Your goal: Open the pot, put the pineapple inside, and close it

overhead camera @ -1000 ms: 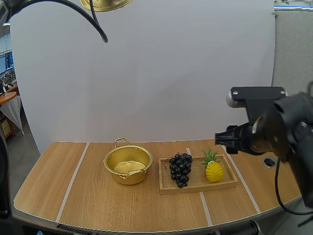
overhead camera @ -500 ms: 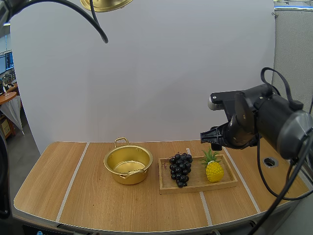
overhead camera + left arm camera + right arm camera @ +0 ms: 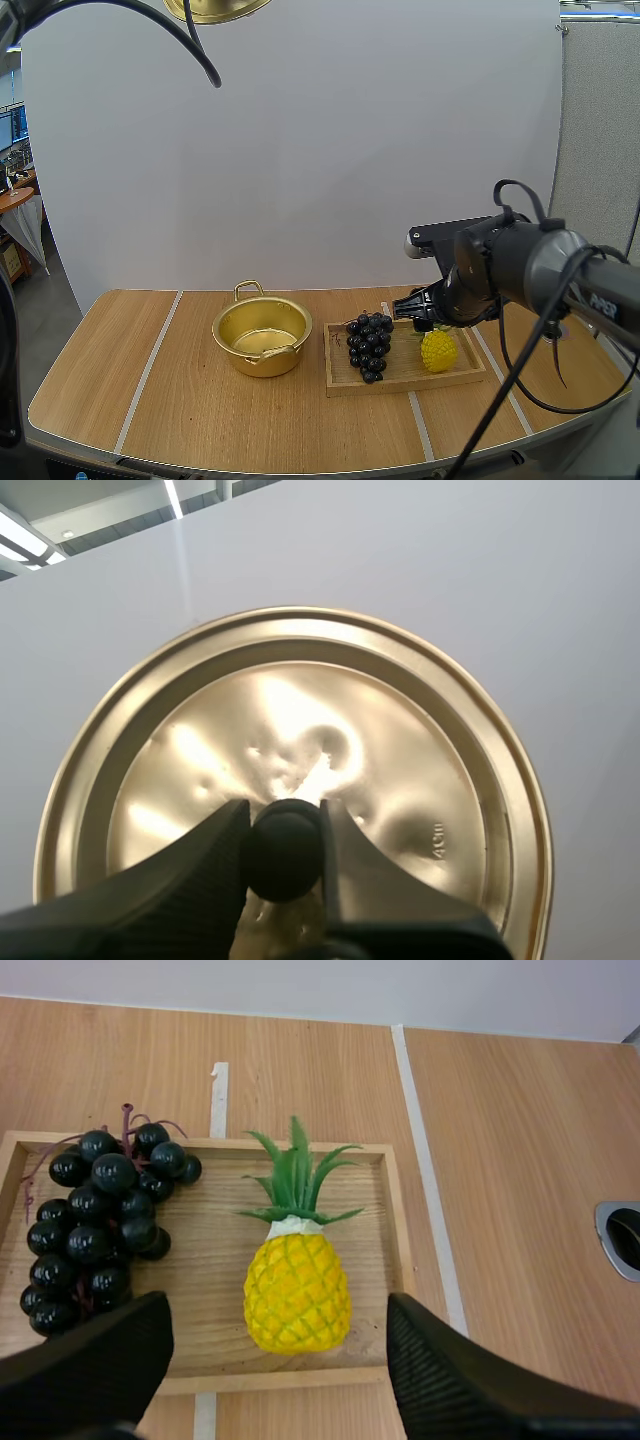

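Note:
An open golden pot stands on the table left of a wooden tray. On the tray lie a yellow pineapple with green leaves and a bunch of dark grapes. My right gripper hangs open just above the pineapple, its fingers spread to either side of the fruit. High above the table's left, my left gripper is shut on the black knob of the golden lid.
A round hole sits in the tabletop right of the tray. Pale strips run across the wooden table. Bare wood lies left of the pot and in front of the tray.
My right arm has swung left and down from the table's right side to just above the pineapple. The left arm and lid have stayed still.

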`<state>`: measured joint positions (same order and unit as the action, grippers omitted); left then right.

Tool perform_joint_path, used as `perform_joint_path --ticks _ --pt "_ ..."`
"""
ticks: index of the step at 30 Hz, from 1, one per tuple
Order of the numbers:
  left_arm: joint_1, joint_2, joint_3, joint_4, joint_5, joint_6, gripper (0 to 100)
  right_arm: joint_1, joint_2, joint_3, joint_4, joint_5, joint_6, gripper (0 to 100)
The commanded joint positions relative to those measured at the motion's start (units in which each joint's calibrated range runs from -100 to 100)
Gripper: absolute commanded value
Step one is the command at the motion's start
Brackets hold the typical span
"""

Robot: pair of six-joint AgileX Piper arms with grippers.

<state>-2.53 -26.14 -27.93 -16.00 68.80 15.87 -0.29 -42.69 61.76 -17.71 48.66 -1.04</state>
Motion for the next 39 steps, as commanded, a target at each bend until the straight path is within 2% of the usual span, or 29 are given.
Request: perform_joint_path --ticks 1,6,22,28,39 --pt "-0.09 0.0 -0.4 0.6 -1.7 -0.5 0 -1.2 2.9 0.2 -0.3 -4.6 -0.7 100" --pt "-0.09 0.0 -0.4 0.6 -1.7 -0.5 0 -2.1 7.7 0.2 0.1 -8.4 -2.6 100" --pt "-0.09 0.0 -0.4 0.6 -1.7 -0.5 0 -2.1 18.1 0.2 1.5 -17.4 -2.6 100" --pt "-0.09 0.0 -0.4 0.6 -1.9 -0.5 0 -3.6 20.2 0.2 1.6 -20.1 -3.2 100" --pt "-0.09 0.0 -0.4 0.6 -1.9 -0.5 0 -3.6 21.8 0.2 1.6 -23.1 -3.8 100"
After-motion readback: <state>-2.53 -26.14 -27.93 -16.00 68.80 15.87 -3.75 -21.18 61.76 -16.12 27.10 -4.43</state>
